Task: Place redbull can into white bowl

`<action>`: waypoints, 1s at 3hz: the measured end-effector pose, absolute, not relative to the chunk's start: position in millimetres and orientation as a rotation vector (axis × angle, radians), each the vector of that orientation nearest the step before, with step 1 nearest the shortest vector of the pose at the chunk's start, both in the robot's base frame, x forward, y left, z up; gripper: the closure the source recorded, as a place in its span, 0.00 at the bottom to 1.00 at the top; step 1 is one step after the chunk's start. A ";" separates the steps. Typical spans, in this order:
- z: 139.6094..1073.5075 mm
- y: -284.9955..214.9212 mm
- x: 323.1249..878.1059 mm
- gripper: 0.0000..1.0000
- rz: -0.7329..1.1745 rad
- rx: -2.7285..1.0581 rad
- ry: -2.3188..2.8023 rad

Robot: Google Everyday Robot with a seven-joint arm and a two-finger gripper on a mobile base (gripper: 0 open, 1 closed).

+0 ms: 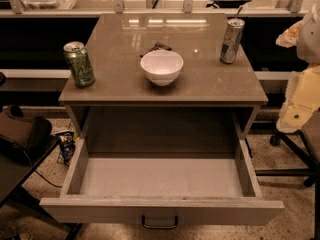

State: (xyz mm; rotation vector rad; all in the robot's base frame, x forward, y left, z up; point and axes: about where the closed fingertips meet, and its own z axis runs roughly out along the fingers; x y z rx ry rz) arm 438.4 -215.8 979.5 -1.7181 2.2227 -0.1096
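Note:
The redbull can (232,40), slim, silver and blue, stands upright near the right edge of the table top (210,79). The white bowl (161,67) sits upright near the middle of the table, towards the front, and holds nothing. My arm shows at the right edge of the view as pale white and yellow shapes. My gripper (289,35) is there, to the right of the redbull can, beyond the table's side and apart from the can.
A wider green can (79,64) stands at the table's left edge. A small dark object (156,48) lies just behind the bowl. The drawer (160,176) under the table top is pulled fully open. An office chair (300,149) stands on the right, and dark bags (20,134) lie on the left.

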 end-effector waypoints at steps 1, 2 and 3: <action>979.5 -215.8 438.4 0.00 -0.110 -1.718 2.223; 992.1 -232.3 466.2 0.00 -0.188 -1.532 2.224; 1003.5 -253.7 507.0 0.00 -0.233 -1.327 2.164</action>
